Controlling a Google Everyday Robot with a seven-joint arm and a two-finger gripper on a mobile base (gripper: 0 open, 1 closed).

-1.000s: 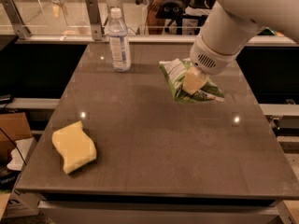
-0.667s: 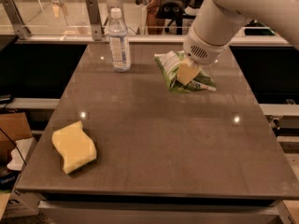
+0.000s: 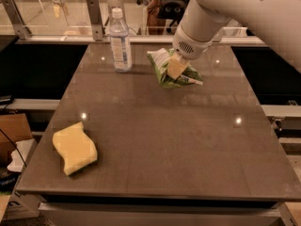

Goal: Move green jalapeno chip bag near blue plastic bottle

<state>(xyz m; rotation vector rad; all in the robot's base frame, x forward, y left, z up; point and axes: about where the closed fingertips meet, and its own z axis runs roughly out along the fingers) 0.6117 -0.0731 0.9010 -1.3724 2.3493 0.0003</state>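
The green jalapeno chip bag [image 3: 165, 69] is crumpled, with white edges, at the far middle of the table. My gripper [image 3: 177, 68] comes down from the upper right and is shut on the bag, its tan fingertip over the bag's middle. The blue plastic bottle [image 3: 120, 42] stands upright at the far left of the table, a short gap to the left of the bag. The bag's right part is partly hidden by the gripper.
A wavy yellow sponge [image 3: 74, 148] lies near the table's front left corner. The brown table [image 3: 188, 145] has a metal rail and glass behind its far edge. Cardboard boxes [image 3: 11, 135] sit on the floor to the left.
My gripper has carried the chip bag to the left and slightly away, closer to the bottle. The bottle and sponge have not moved.
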